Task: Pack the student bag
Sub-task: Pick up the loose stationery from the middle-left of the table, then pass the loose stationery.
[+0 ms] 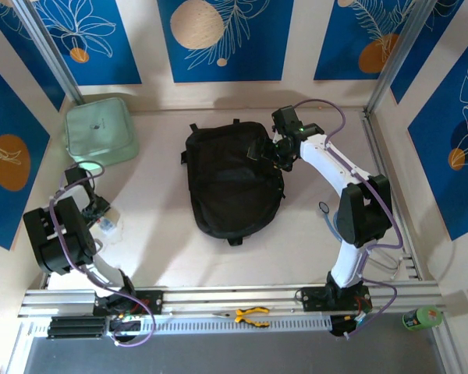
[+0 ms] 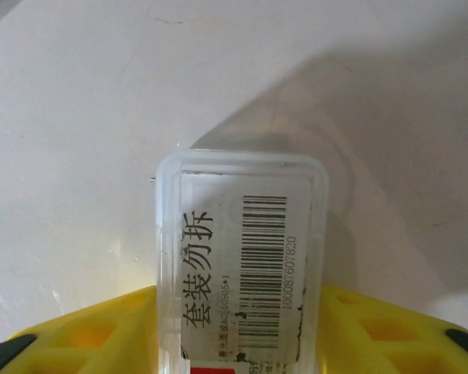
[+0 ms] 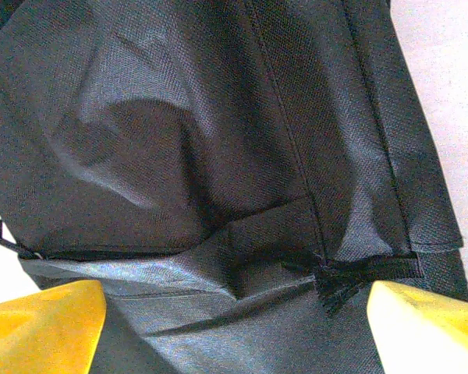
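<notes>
The student bag (image 1: 232,183), a large black fabric backpack, lies flat in the middle of the table. My right gripper (image 1: 269,152) hovers over its upper right part. In the right wrist view its jaws stand open (image 3: 234,327), yellow fingertips (image 3: 47,327) wide apart above the dark cloth (image 3: 218,140) and a frayed black strap end (image 3: 335,280). At the left, my left gripper (image 1: 105,220) is down at a small clear plastic box (image 1: 111,227). The box (image 2: 242,234) carries a barcode label, and the yellow fingers (image 2: 93,335) press against both of its long sides.
A mint-green zip case (image 1: 101,128) sits at the back left. Yellow-handled pliers (image 1: 251,315) lie on the front rail, and a green roll (image 1: 421,318) sits at the front right. Bare table lies between the clear box and the bag.
</notes>
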